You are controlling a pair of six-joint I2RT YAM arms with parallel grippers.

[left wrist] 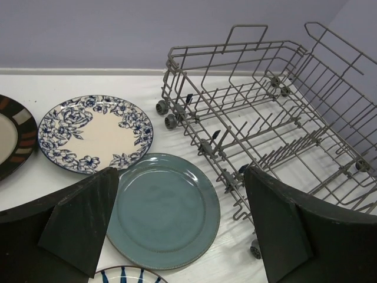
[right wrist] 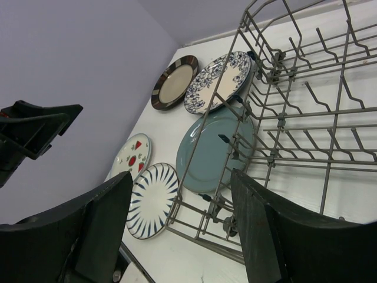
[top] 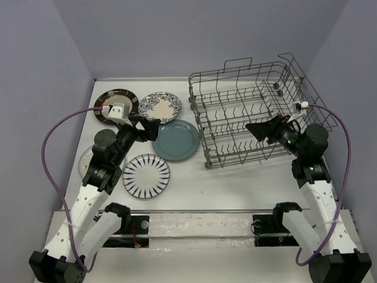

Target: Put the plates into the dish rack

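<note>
Left gripper (top: 152,130) spread wide, holding nothing: teal plate (left wrist: 162,212) flat on the table (top: 235,188) right beneath its fingers (left wrist: 82,218), floral plate (left wrist: 97,132) ahead to its left. Right gripper (top: 254,130) spread too, empty, the dish rack (top: 235,109) just ahead and below it.

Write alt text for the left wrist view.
The open left gripper hovers above a teal plate lying flat on the white table. The empty grey wire dish rack stands to the right; a blue-floral plate and a brown-rimmed plate lie to the left, a striped plate's edge at the bottom.
</note>
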